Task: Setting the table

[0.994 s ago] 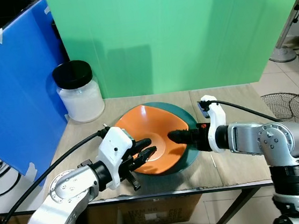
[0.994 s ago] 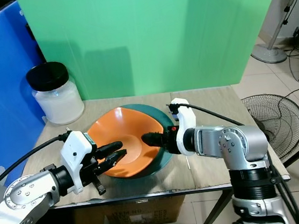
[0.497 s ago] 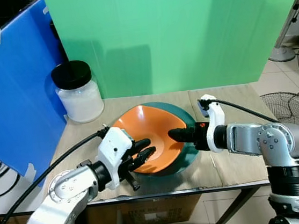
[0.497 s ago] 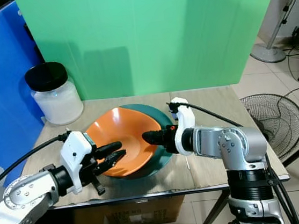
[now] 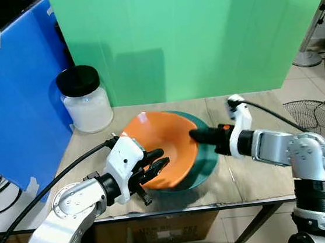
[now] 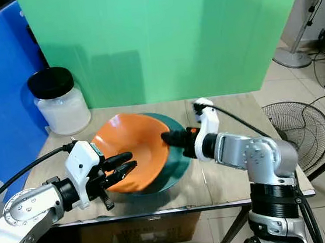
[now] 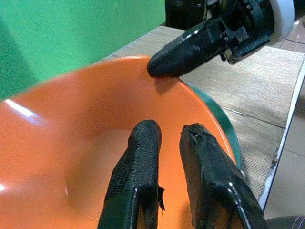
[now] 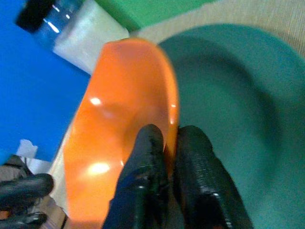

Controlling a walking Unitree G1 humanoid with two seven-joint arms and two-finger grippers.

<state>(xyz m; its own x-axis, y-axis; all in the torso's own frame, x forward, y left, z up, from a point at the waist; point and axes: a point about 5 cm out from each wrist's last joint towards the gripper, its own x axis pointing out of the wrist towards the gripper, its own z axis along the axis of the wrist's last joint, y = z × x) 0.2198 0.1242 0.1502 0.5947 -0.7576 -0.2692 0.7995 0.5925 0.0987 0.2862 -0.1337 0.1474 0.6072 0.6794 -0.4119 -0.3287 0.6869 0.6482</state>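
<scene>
Orange bowl (image 5: 162, 148) sits tilted on the teal plate (image 5: 209, 163); the right wrist view shows right gripper (image 8: 164, 143) pinching its rim. Left gripper (image 7: 167, 138), fingers parted, hovers at the opposite rim.

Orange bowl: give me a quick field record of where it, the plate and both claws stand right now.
orange bowl: tilted, lifted at its right rim, over the teal plate
teal plate: flat on the table, under the bowl
right claw: shut on the bowl's right rim
left claw: fingers parted, at the bowl's near-left rim
jar: white, black lid, far left of table
</scene>
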